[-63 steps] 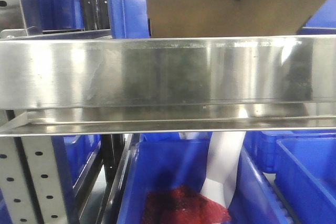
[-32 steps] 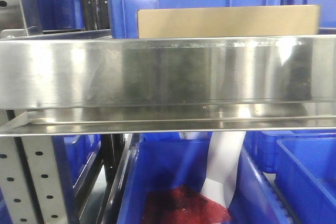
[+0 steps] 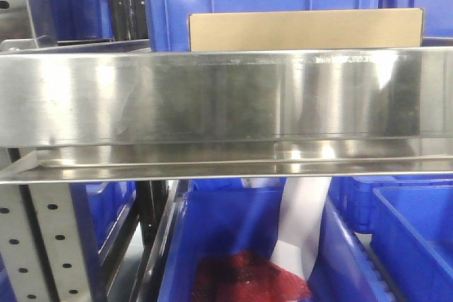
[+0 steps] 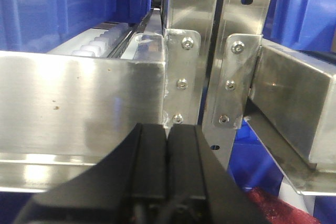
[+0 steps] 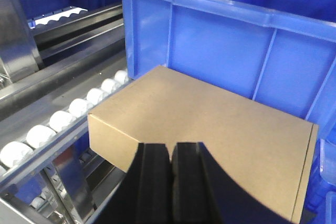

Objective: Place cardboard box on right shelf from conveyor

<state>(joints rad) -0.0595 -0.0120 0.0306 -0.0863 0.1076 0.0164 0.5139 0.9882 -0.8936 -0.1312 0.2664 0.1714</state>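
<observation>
Exterior front-facing view: cardboard box is now sitting behind the tall reflective lip of the right shelf, only its upper band showing above the steel. One second ago it was hanging higher, tilted, with a dark finger across its top corner; half a second ago it had dropped level behind the lip with no finger on it; now it is lying nearly the same, sunk a touch lower and settled.

Right wrist view: right pincer is hovering above and clear of the box, fingers drawn together with a thin slit between the pads, gripping nothing. Box is lying flat, its long top face up, one side beside a row of white rollers, its far side just beside the wall of a blue plastic bin. Whether box and bin are touching cannot be told.

Left wrist view: left pincer is pointing at the shelf's steel uprights, pads pressed together, holding nothing; box is not appearing here.

Conveyor: not appearing in any current view.

Judgement: the release appears done and the box is resting on the shelf, so the placing looks essentially complete; what remains is likely drawing the right arm back without brushing the carton.
</observation>
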